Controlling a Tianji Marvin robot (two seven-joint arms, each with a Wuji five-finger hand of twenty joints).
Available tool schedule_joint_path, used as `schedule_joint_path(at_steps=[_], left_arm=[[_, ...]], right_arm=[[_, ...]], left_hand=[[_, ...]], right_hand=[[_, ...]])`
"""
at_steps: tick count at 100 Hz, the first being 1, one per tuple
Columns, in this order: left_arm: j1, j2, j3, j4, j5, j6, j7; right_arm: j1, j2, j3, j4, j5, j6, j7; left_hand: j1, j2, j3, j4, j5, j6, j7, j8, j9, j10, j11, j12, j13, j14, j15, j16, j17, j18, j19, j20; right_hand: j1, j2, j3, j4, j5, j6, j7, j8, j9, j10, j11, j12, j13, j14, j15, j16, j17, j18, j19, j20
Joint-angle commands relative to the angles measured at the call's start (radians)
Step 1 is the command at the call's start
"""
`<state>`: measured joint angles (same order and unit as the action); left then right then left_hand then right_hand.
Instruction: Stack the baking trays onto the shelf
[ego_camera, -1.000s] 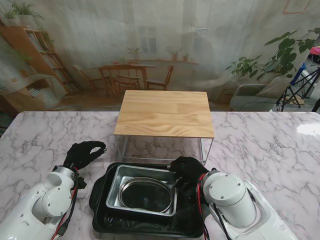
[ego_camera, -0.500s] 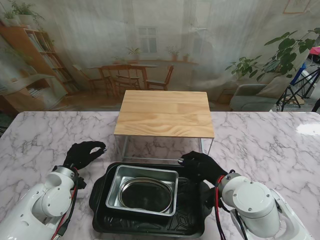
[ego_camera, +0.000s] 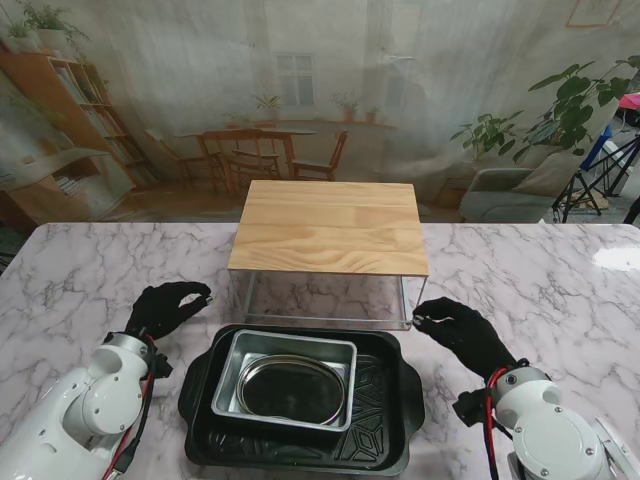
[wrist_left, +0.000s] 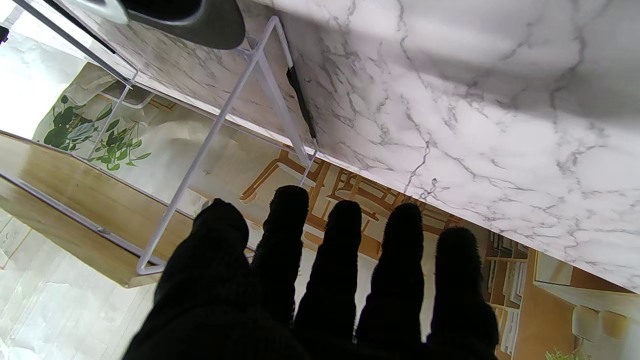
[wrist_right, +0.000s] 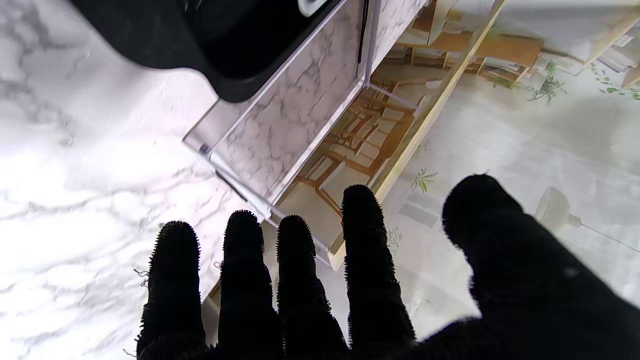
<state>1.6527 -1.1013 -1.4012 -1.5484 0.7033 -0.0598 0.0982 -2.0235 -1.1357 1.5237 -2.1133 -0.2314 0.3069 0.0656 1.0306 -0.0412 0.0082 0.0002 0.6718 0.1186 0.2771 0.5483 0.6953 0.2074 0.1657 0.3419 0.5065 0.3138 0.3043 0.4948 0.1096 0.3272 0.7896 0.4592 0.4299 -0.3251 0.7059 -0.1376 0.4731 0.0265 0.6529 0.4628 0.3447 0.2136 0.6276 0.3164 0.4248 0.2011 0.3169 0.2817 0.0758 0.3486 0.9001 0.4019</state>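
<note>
Black tray flat on the table, long side running left to right, silver tray nested inside, both just nearer than the wooden shelf. Left hand and right hand beside it, fingers spread, holding nothing.

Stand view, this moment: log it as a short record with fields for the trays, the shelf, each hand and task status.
trays: oval metal dish inside silver tray, inside black tray, all on marble table
shelf: wooden shelf, nothing on top, just beyond the stack
left hand: left hand, holds nothing, left of stack
right hand: right hand, holds nothing, right of stack
status: no tray on shelf yet
</note>
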Motion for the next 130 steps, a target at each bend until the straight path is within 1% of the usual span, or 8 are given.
schedule_joint_path(at_steps=[1, 39, 49, 67, 80, 90, 101, 130], left_arm=[[0.004, -0.002, 0.003, -0.010, 0.008, -0.004, -0.013], [0.021, 0.007, 0.013, -0.042, 0.030, 0.010, -0.051], [0.045, 0.013, 0.001, -0.066, 0.044, 0.018, -0.087], [0.085, 0.017, -0.028, -0.091, 0.029, -0.013, -0.116], [0.104, 0.012, -0.034, -0.106, -0.053, -0.034, -0.131], [0.130, 0.009, -0.039, -0.133, -0.124, -0.035, -0.152], [0.159, 0.006, -0.045, -0.159, -0.176, -0.034, -0.163], [0.229, 0.006, -0.056, -0.215, -0.219, 0.023, -0.195]], right_arm=[[-0.008, -0.002, 0.009, 0.037, -0.012, -0.007, -0.016], [0.041, 0.001, -0.010, 0.154, -0.169, -0.015, -0.055], [0.045, 0.010, -0.016, 0.164, -0.235, 0.001, -0.036], [0.052, 0.019, -0.018, 0.193, -0.307, -0.025, -0.026], [0.062, 0.019, -0.011, 0.217, -0.286, -0.080, -0.024], [0.067, 0.017, -0.012, 0.224, -0.281, -0.090, -0.035], [0.069, 0.014, -0.018, 0.227, -0.305, -0.085, -0.059], [0.060, 0.017, -0.045, 0.202, -0.340, -0.001, -0.049]], left_hand=[[0.012, 0.038, -0.002, 0.021, 0.006, 0.010, -0.008, -0.011, -0.024, -0.008, -0.002, 0.005, 0.003, -0.002, 0.011, 0.008, -0.018, 0.006, 0.005, 0.021], [-0.036, 0.090, -0.021, 0.019, -0.126, 0.035, -0.103, -0.077, -0.159, 0.007, -0.035, -0.018, -0.034, -0.002, 0.012, 0.010, -0.004, -0.043, 0.037, 0.029], [-0.088, 0.097, -0.031, 0.012, -0.255, 0.019, -0.159, -0.125, -0.244, 0.025, -0.086, -0.053, -0.044, 0.005, 0.019, 0.015, 0.003, -0.065, 0.055, 0.030], [-0.203, 0.111, -0.036, -0.004, -0.445, -0.008, -0.242, -0.191, -0.444, 0.018, -0.170, -0.164, -0.110, 0.009, -0.027, -0.023, -0.008, -0.099, 0.008, -0.012], [-0.220, 0.116, -0.035, -0.006, -0.476, 0.009, -0.249, -0.205, -0.476, 0.023, -0.172, -0.188, -0.167, 0.011, -0.052, -0.049, -0.028, -0.150, -0.030, -0.045], [-0.207, 0.111, -0.033, -0.006, -0.451, 0.036, -0.234, -0.201, -0.458, 0.039, -0.163, -0.182, -0.187, 0.001, -0.055, -0.058, -0.034, -0.171, -0.042, -0.056], [-0.190, 0.104, -0.033, -0.005, -0.422, 0.082, -0.207, -0.187, -0.415, 0.070, -0.149, -0.157, -0.181, 0.007, -0.032, -0.056, -0.022, -0.180, -0.033, -0.059], [-0.152, 0.112, -0.032, -0.002, -0.389, 0.106, -0.189, -0.155, -0.272, 0.068, -0.087, 0.026, -0.143, 0.049, 0.079, 0.048, 0.011, -0.153, 0.102, -0.005]], right_hand=[[-0.076, -0.021, -0.028, 0.018, -0.014, -0.038, -0.046, -0.025, -0.051, -0.035, -0.042, -0.015, -0.047, -0.039, -0.078, -0.027, -0.026, -0.048, -0.037, 0.020], [-0.215, -0.074, -0.051, -0.005, -0.133, 0.086, -0.131, -0.093, -0.144, -0.026, 0.009, -0.003, -0.055, -0.033, -0.037, 0.010, 0.011, -0.105, 0.006, 0.104], [-0.261, -0.046, -0.091, -0.008, -0.151, 0.042, -0.125, -0.082, -0.160, -0.035, 0.003, -0.008, -0.076, -0.040, -0.027, 0.015, -0.011, -0.105, 0.021, 0.105], [-0.279, 0.018, -0.198, 0.005, -0.298, -0.125, -0.182, -0.117, -0.171, -0.116, -0.250, -0.111, -0.169, -0.086, -0.181, -0.065, -0.100, -0.122, -0.142, 0.030], [-0.265, 0.022, -0.223, 0.010, -0.371, -0.063, -0.187, -0.171, -0.177, -0.135, -0.405, -0.171, -0.203, -0.118, -0.255, -0.106, -0.104, -0.175, -0.252, 0.004], [-0.270, 0.013, -0.218, 0.010, -0.382, 0.057, -0.156, -0.196, -0.171, -0.070, -0.280, -0.108, -0.129, -0.064, -0.223, -0.080, -0.020, -0.183, -0.220, 0.040], [-0.271, -0.005, -0.198, 0.011, -0.331, 0.132, -0.118, -0.176, -0.176, -0.013, -0.067, -0.030, -0.052, -0.011, -0.061, 0.003, 0.066, -0.178, -0.005, 0.066], [-0.198, 0.057, -0.223, 0.030, -0.277, 0.108, -0.087, -0.069, -0.108, 0.012, 0.134, 0.080, 0.025, 0.012, 0.219, 0.114, 0.115, -0.089, 0.249, 0.061]])
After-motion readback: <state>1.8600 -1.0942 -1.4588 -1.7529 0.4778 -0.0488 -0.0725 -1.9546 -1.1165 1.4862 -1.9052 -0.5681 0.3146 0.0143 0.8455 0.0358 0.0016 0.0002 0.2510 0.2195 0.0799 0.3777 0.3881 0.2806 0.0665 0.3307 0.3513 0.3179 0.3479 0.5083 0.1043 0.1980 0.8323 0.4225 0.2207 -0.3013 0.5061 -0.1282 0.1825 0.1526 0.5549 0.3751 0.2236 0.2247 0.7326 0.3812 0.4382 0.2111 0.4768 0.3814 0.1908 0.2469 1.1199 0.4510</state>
